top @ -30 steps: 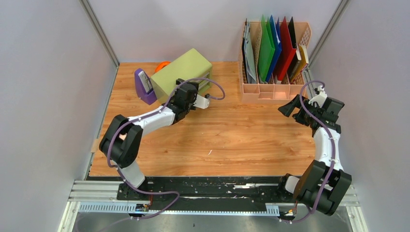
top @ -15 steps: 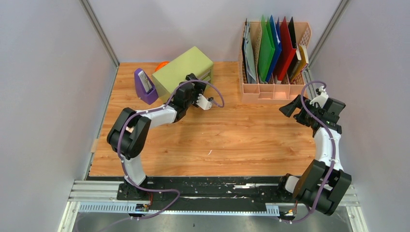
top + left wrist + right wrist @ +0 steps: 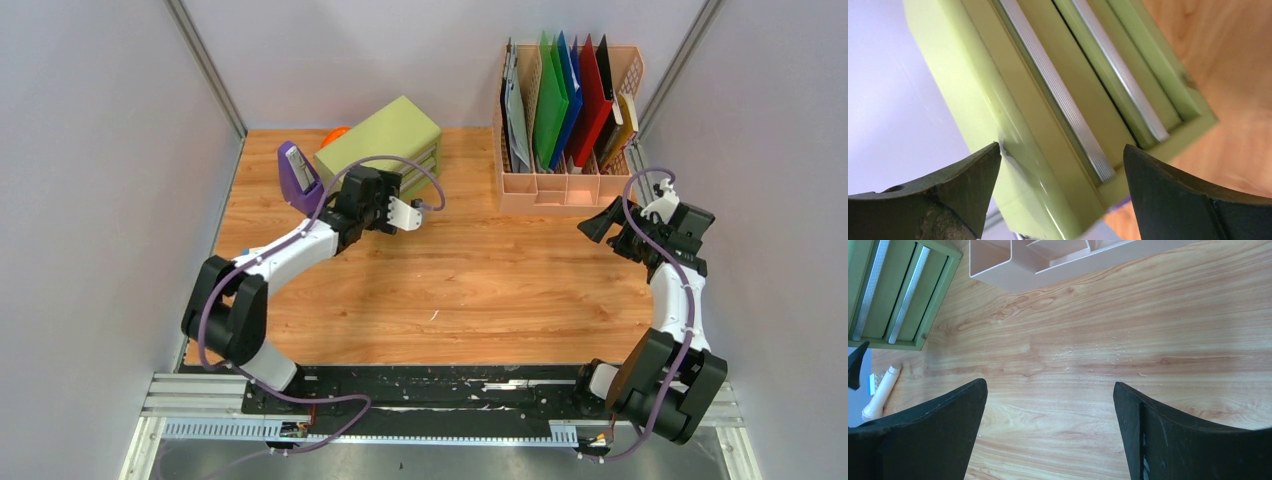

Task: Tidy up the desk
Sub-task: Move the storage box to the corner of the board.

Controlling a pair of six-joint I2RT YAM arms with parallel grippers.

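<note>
Now, your left gripper (image 3: 1062,150) stands wide open and holds nothing, just in front of the green chest (image 3: 385,135), facing its drawer fronts. The right gripper (image 3: 1048,387) is open and empty too, above bare wood near the rack (image 3: 565,185). The desk (image 3: 480,290) lies under both arms, with chest and rack at its far edge. I think the step is to square the chest. Approach slowly, keep both fingers level with one silver handle (image 3: 1058,92), and push evenly, because the chest sits angled and may turn. Mind the purple stand (image 3: 298,178) beside it.
</note>
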